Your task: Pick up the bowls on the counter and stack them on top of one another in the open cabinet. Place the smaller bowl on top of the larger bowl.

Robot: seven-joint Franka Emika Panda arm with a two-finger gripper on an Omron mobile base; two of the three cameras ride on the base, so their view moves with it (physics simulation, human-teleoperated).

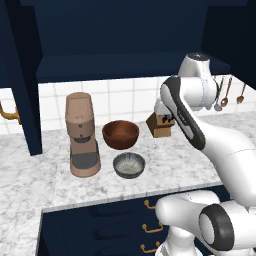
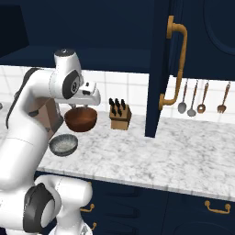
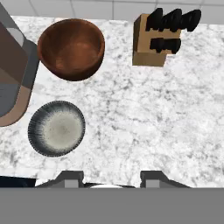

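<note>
Gripper hangs high above the tabletop, nothing between its tips; they stand well apart, so it reads as wide and empty. Open cabinet next: dark navy recess over the tiled wall, shelf bare as far as the base views show, no bowl in it. Tabletop is marbled white-grey and carries everything. Coffee machine, tan, sits at the left. Larger bowl, reddish-brown, upright, stands just beside the machine near the back wall. Knife block sits to its right, well apart. Smaller bowl, grey speckled with a pale inside, lies in front of the brown one, near it but not touching, close to the machine's base.

Progress: judged from this, nothing done. Both bowls on the tabletop, neither grasped. Left: lift the larger bowl into the cabinet first, then set the smaller one inside it. Gripper is offset right of both bowls, so it needs to shift toward the brown one.
</note>
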